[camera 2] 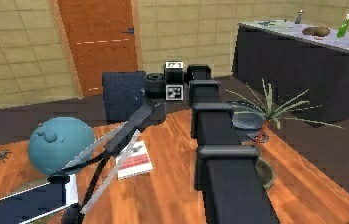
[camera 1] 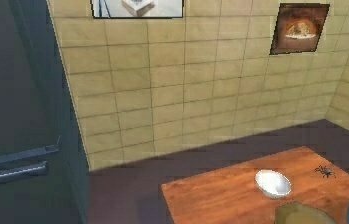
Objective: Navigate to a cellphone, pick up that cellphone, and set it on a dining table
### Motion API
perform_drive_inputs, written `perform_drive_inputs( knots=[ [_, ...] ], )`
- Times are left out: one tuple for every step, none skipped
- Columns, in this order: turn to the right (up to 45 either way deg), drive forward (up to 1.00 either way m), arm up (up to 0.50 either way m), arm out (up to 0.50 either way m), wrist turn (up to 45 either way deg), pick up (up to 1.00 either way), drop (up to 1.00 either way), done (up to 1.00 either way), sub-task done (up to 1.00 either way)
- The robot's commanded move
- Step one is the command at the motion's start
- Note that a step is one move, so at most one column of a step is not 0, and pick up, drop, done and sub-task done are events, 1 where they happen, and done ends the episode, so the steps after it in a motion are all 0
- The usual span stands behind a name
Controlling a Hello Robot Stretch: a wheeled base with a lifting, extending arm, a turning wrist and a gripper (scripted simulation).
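My gripper [camera 2: 70, 193] reaches down and left from the two white marker squares [camera 2: 174, 80] at the end of the dark arm [camera 2: 227, 170], over a wooden table [camera 2: 167, 195]. Its thin fingers [camera 2: 102, 150] end by a flat dark slab with a pale rim [camera 2: 27, 203], which may be the cellphone. A teal round object [camera 2: 60, 143] stands just behind the fingers. With these things lying at the gripper's far end, I cannot tell whether it holds anything. In the forward view, a wooden table [camera 1: 222, 195] carries a white bowl [camera 1: 272, 182].
A red-and-white booklet [camera 2: 134, 160], a potted plant [camera 2: 270, 108] and a grey bowl [camera 2: 247, 121] lie near the arm. An orange door [camera 2: 97, 40] and a dark counter [camera 2: 302, 60] stand behind. A dark cabinet [camera 1: 22, 110] and a tiled wall [camera 1: 182, 90] close the forward view.
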Motion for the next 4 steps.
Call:
perform_drive_inputs(
  knots=[
    [0.0,0.0,0.0,0.0,45.0,0.0,0.0,0.0,0.0],
    [0.0,0.0,0.0,0.0,45.0,0.0,0.0,0.0,0.0],
    [0.0,0.0,0.0,0.0,33.0,0.0,0.0,0.0,0.0],
    [0.0,0.0,-0.14,0.0,0.0,0.0,0.0,0.0,0.0]
  ],
)
